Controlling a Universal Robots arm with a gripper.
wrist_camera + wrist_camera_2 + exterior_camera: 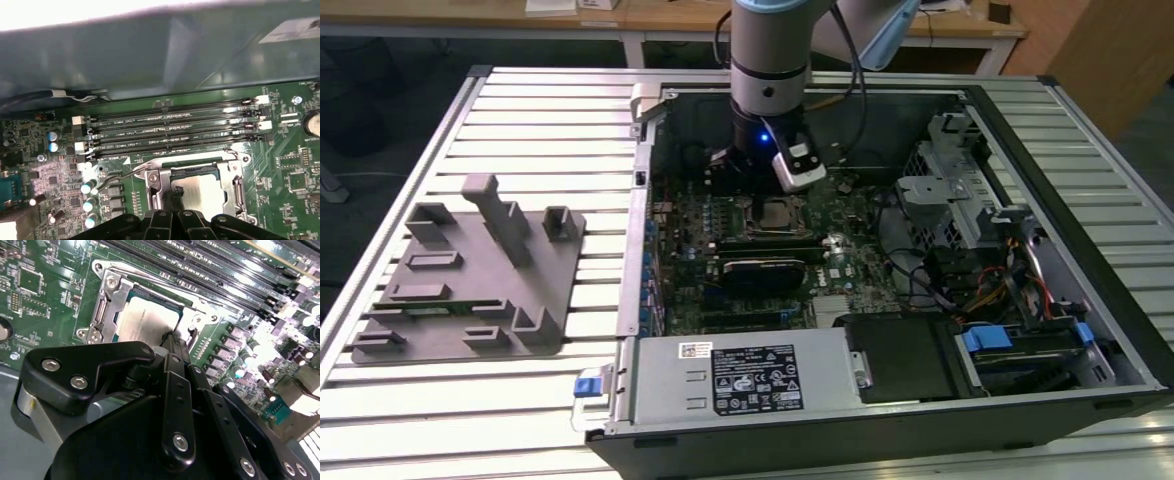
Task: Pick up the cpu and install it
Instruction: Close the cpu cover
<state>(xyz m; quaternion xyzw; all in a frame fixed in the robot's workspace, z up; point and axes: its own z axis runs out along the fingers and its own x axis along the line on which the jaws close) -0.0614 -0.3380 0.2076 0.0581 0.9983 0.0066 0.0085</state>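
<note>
An open computer case [881,440] lies on the slatted metal bench [534,120], towards the exterior view's right. Inside it sit a green motherboard [295,175], a grey boxy power supply [734,378] with a white label at the near side, and a tangle of coloured cables [987,290] at the exterior view's right. The cpu [147,320], a flat square with a dull silver top, lies in its socket towards the far side of the board, with a bright stamped metal frame [107,305] around it. Four long black memory slots [170,135] run in parallel just beside the socket, and small silver cylindrical capacitors [89,205] stand near it.

The arm comes down into the far part of the case. The tool [173,340], matt black with round silver screw heads, is drawn together to one narrow tip with nothing clamped in it; the tip is at the edge of the cpu's top, whether touching I cannot tell.

A grey plastic fixture [467,290] with upright blocks rests on the bench at the exterior view's left, well apart from the case
</note>
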